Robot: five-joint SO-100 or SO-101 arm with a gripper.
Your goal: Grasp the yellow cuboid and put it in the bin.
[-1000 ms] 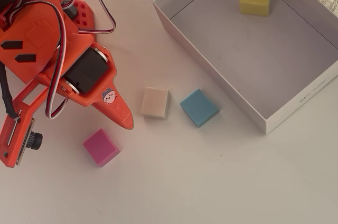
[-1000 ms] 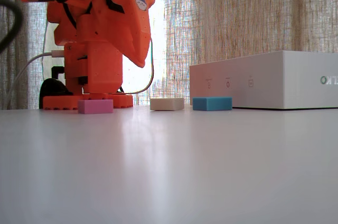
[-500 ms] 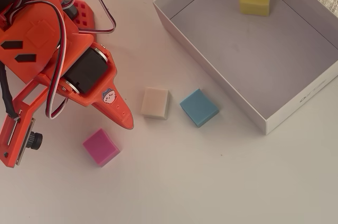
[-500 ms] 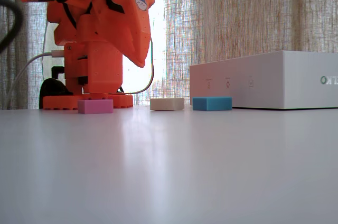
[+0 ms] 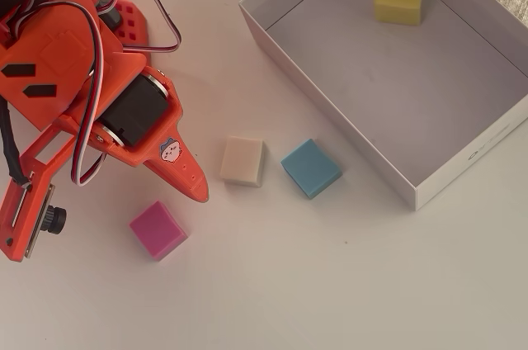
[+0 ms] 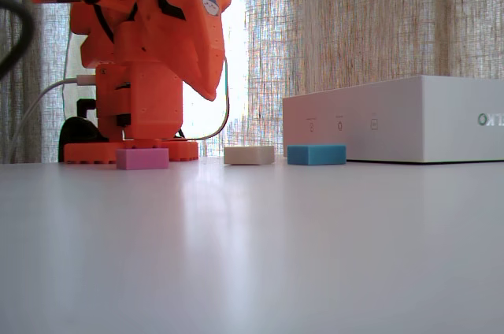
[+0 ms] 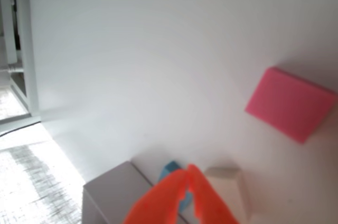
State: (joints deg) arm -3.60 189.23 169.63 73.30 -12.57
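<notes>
The yellow cuboid (image 5: 398, 5) lies on the floor of the bin (image 5: 474, 160), near its far corner in the overhead view. In the fixed view the bin's (image 6: 394, 125) wall hides it. My orange gripper (image 5: 198, 191) hangs above the table left of the bin, between the pink and cream blocks, far from the cuboid. In the wrist view its fingertips (image 7: 186, 174) meet with nothing between them, so it is shut and empty. The fixed view shows the gripper (image 6: 213, 94) pointing down, well above the tabletop.
On the white table outside the bin lie a pink block (image 5: 157, 229), a cream block (image 5: 242, 160) and a blue block (image 5: 311, 167). The arm's base (image 6: 130, 149) stands at the back left with cables beside it. A curtain hangs behind.
</notes>
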